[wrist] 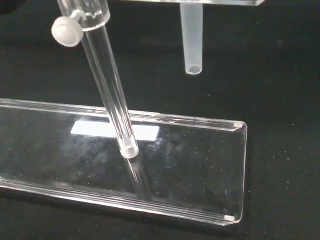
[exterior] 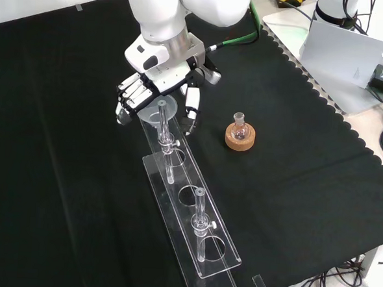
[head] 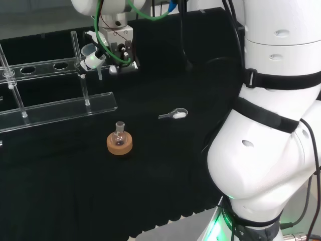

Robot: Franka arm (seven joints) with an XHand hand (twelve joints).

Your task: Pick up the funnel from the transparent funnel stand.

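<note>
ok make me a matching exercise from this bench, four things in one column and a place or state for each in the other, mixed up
Things:
1. funnel
2. small flask
3. clear scoop
4. hand

Places or states:
A. lying flat on the black cloth, apart from the rest
B. seated on a cork ring
C. in the end hole of the transparent funnel stand
D. fingers on either side of the funnel's rim

Pairs: 1-C, 2-B, 3-A, 4-D

Head view behind arm, front view opposite, both (wrist close) sharing stand (exterior: 191, 247)
</note>
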